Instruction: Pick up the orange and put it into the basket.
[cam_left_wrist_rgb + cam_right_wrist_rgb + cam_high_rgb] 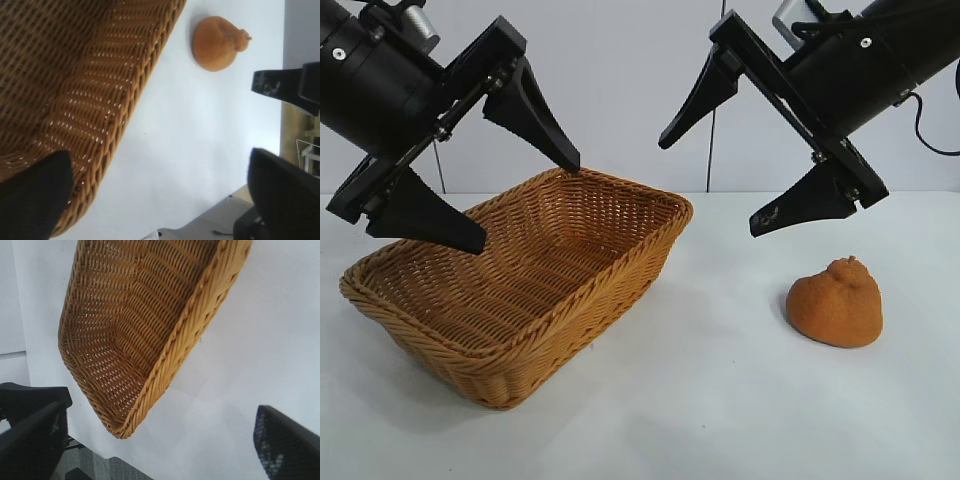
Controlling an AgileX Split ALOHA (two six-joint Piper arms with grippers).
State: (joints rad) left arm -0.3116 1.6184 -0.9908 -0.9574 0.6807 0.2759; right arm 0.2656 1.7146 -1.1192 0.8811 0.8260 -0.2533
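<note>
The orange (pixel 836 304), dull orange-brown with a knobbly top, sits on the white table at the right; it also shows in the left wrist view (pixel 218 42). The wicker basket (pixel 470 330) stands at the left, empty; it also shows in the left wrist view (pixel 95 95) and the right wrist view (pixel 175 350). My left gripper (pixel 528 203) hangs open and empty above the basket. My right gripper (pixel 710 185) hangs open and empty, above the table between the basket and the orange, up and to the left of the orange.
The white table (pixel 700 400) stretches between the basket and the orange and in front of both. A pale wall (pixel 620 90) stands behind. The table's far edge shows in the wrist views (pixel 150 460).
</note>
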